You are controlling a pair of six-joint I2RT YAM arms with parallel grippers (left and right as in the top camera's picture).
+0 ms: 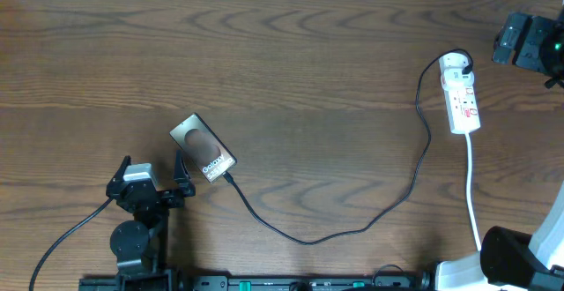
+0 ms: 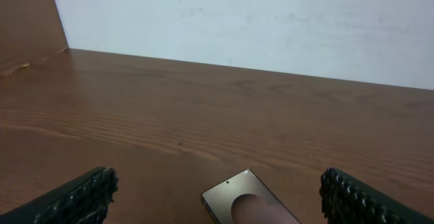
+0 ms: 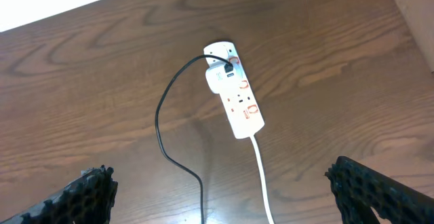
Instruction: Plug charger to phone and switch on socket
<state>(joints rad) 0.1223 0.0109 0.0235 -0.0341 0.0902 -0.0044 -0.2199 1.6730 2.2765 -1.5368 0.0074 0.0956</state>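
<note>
- Brown wood-grain bench (image 1: 291,53) fills the overhead view; a white wall (image 2: 271,20) rises behind it in the left wrist view.
- Phone (image 1: 203,147) lies flat and skewed, left of centre in the lower half of the overhead frame, lettering up.
- Charger (image 1: 308,238) leaves the phone's lower-right end, dips toward the bottom edge, then climbs right to the socket's rounded top end; whether its tip sits fully in the phone I cannot tell.
- Socket (image 1: 462,93) lies at upper right, with its white cord (image 1: 473,194) trailing down.
- Left tool (image 1: 152,175) sits at lower left, just beside the phone, fingers spread apart.
- Right tool (image 3: 224,191) hangs above the bench near the socket, fingers wide apart.
</note>
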